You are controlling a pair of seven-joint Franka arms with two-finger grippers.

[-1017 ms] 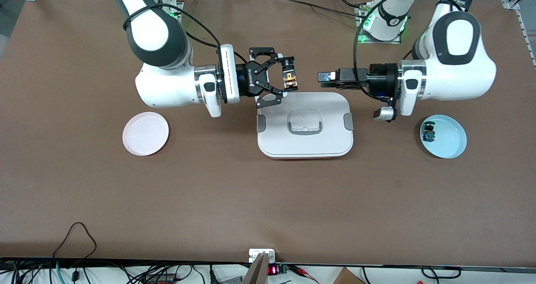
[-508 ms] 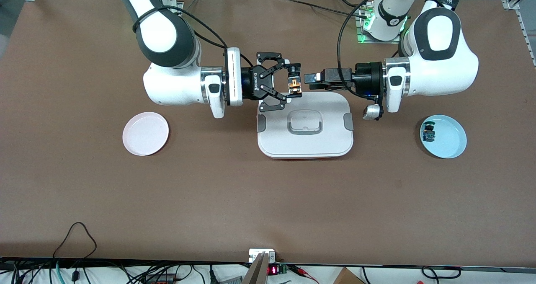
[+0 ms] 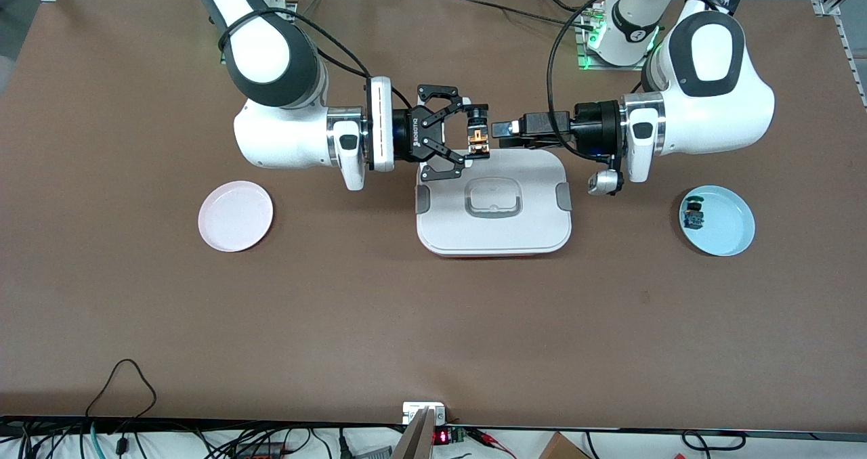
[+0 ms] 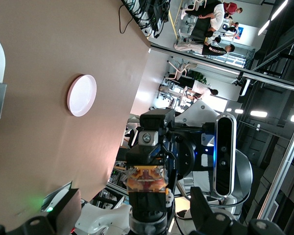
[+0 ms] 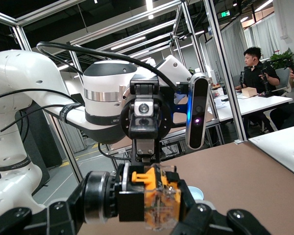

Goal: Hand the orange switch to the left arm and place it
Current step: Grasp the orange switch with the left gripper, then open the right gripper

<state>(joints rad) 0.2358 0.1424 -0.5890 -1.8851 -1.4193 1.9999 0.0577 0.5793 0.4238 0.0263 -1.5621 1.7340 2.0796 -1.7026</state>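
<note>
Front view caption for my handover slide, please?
Right tool holds the orange switch above the box edge, facing the open left tool for handover.

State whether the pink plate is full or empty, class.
Empty: the pink plate shows only a bare pink inside in the front view, and likewise in the left wrist view.

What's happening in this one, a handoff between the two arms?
Yes, a handoff in the air. The right end effector is shut on the orange switch, holding it above the table-end edge of the white box that is farthest from the front camera. The left end effector faces it, open, almost at the switch. A green-capped switch lies in the blue plate; the pink plate holds nothing.
</note>
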